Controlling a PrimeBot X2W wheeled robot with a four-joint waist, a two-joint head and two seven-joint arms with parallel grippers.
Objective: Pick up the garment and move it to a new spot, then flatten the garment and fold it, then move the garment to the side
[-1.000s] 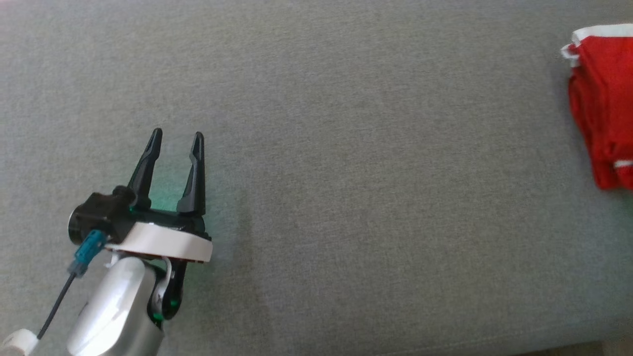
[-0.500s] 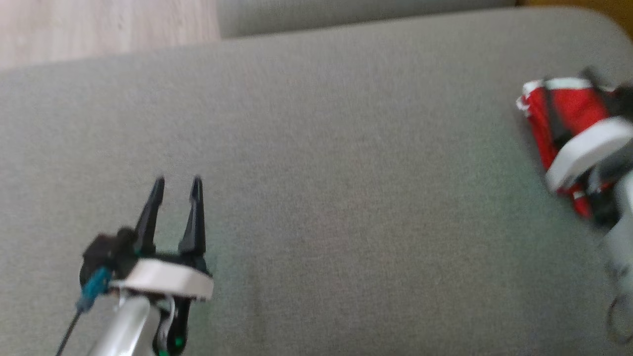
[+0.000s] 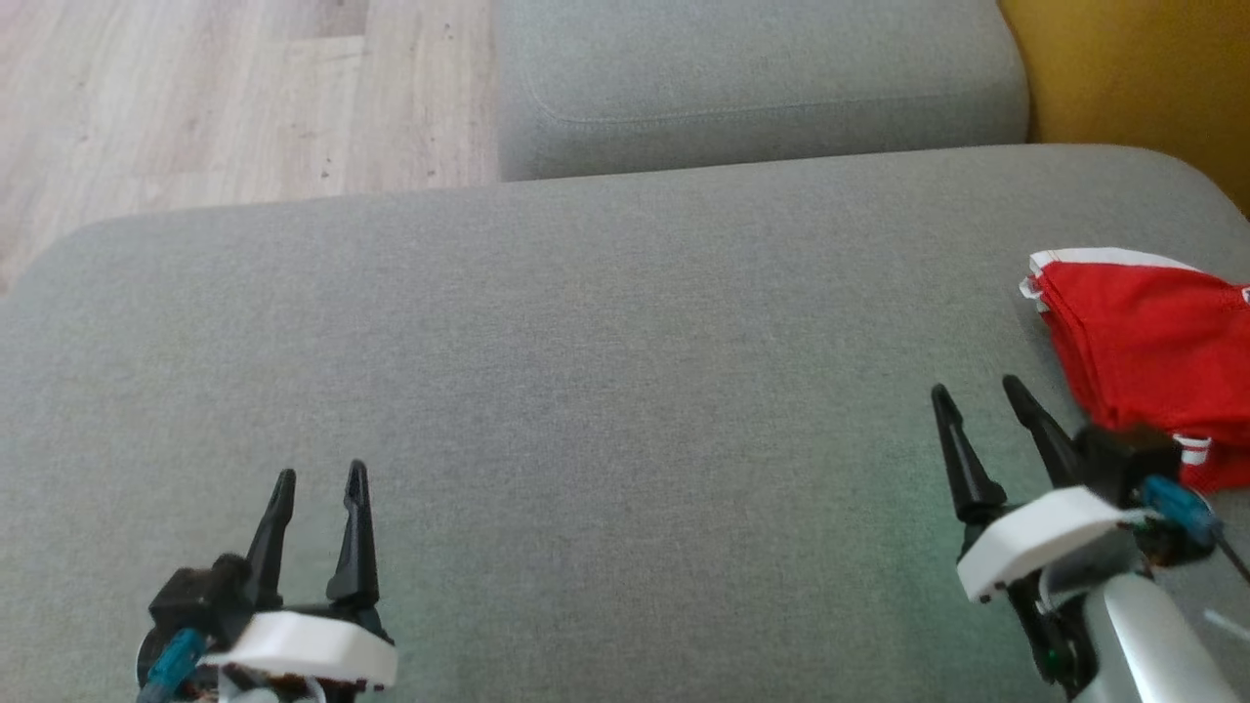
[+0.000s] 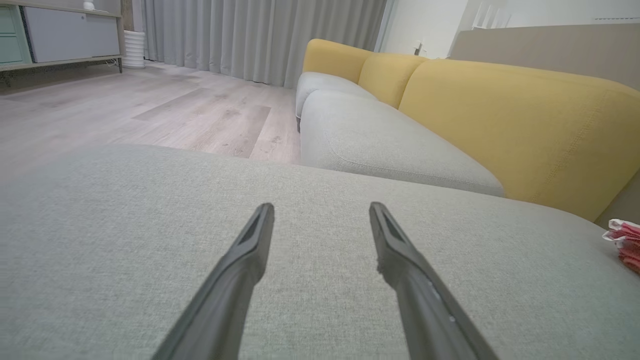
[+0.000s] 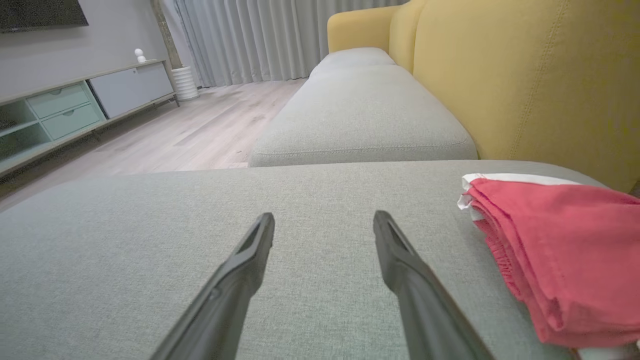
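Note:
The garment [image 3: 1152,342] is red with white trim and lies folded in a compact stack at the right end of the grey sofa cushion [image 3: 605,371]. It also shows at the right in the right wrist view as the garment [image 5: 560,260], and as a sliver of the garment [image 4: 626,240] in the left wrist view. My right gripper [image 3: 977,392] hovers open just left of it, apart from the cloth, with nothing between its fingers. Far to the left, my left gripper [image 3: 320,476] is open and empty over bare cushion.
A second grey seat cushion [image 3: 752,88] adjoins at the back, with a yellow backrest [image 3: 1133,78] on the right. Wooden floor [image 3: 215,98] lies beyond the cushion's far left edge. A TV cabinet [image 5: 75,110] and curtains stand across the room.
The head camera has tilted up, so the whole picture has shifted down. My right gripper has come off the garment and now sits open to its left.

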